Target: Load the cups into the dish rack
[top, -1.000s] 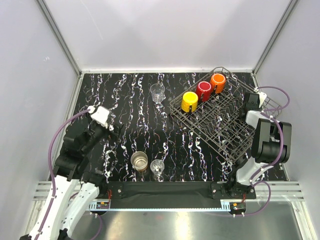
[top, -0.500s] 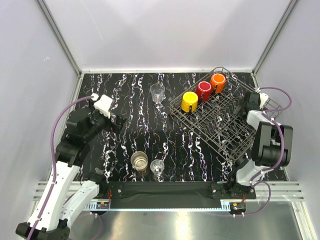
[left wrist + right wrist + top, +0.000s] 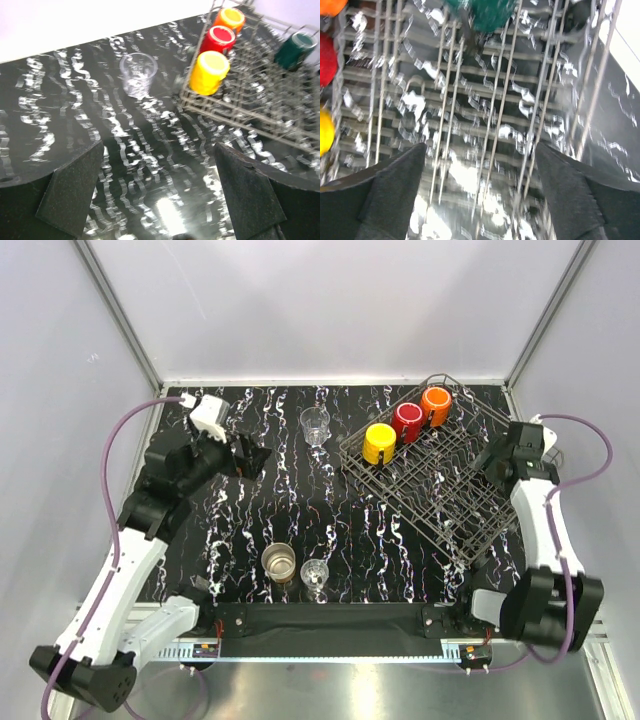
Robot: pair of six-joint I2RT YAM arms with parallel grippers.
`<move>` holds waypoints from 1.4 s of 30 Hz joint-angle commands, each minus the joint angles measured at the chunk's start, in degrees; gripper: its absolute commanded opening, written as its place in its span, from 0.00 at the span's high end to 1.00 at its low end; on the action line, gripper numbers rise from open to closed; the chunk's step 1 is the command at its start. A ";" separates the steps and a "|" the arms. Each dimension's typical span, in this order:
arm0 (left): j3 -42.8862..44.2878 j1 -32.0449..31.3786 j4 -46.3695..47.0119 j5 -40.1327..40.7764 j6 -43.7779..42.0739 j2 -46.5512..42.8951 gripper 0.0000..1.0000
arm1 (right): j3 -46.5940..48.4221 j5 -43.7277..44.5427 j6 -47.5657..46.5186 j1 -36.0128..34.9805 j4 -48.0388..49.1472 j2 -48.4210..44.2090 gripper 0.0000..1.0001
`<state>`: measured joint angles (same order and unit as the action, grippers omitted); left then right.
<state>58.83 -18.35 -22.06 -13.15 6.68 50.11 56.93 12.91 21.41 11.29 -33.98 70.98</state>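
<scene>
We log the left end effector (image 3: 157, 146) released above the bench (image 3: 75, 90). Right end effector (image 3: 480, 147) released over the dish rack (image 3: 498, 110).

I see the black marbled table (image 3: 250, 520) carrying the dish rack (image 3: 440, 490), a far glass (image 3: 315, 426), and a brown cup (image 3: 279, 563) beside a near glass (image 3: 315, 578).

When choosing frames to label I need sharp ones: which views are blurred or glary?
Top external: sharp, evenly lit. Left wrist: slightly smeared, the yellow mug and clear glass soft, glare on the table. Right wrist: worst, the dish rack wires streaked, the teal cup a blur.
</scene>
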 commanded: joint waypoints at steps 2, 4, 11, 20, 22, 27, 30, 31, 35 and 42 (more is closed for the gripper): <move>3.83 -2.48 7.03 -1.71 8.35 3.59 0.01 | 1.78 -6.92 -0.40 -0.39 -11.45 -11.11 0.00; 5.24 -3.80 7.82 -1.10 10.10 6.40 0.01 | 2.40 -10.44 -3.38 -0.92 -12.95 -15.93 0.00; 13.75 -5.90 6.52 8.90 16.35 18.52 0.02 | 9.16 -12.73 -2.51 -1.09 -21.65 -23.08 0.00; 35.37 -6.88 -10.61 24.75 22.06 43.97 0.12 | 22.17 -17.48 -0.49 -1.09 -35.27 -22.46 0.00; 43.63 -6.88 -16.85 25.97 21.89 49.09 0.11 | 24.02 -16.60 -1.01 -1.09 -36.68 -24.04 0.00; 54.71 -7.05 -21.79 28.53 17.59 62.53 0.09 | 25.42 -16.16 -0.76 -1.09 -38.79 -27.03 0.00; 59.99 -7.05 -22.93 29.67 13.46 68.87 0.09 | 25.95 -14.67 -0.67 -1.09 -40.46 -28.44 0.00; 61.04 -7.05 -23.20 31.15 12.23 70.11 0.09 | 26.04 -14.32 -0.93 -1.18 -40.90 -29.05 0.00; 61.32 -6.53 -20.30 30.20 10.81 72.93 0.11 | 26.13 -11.26 -1.72 -1.09 -41.96 -29.94 0.00; 62.99 -4.94 -19.25 27.92 9.32 78.21 0.22 | 25.08 -12.20 -1.46 -1.09 -41.79 -29.94 0.00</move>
<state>118.76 -24.34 -43.83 15.03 18.11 127.39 81.71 0.38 20.60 10.48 -76.23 40.95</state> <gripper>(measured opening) 0.796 0.994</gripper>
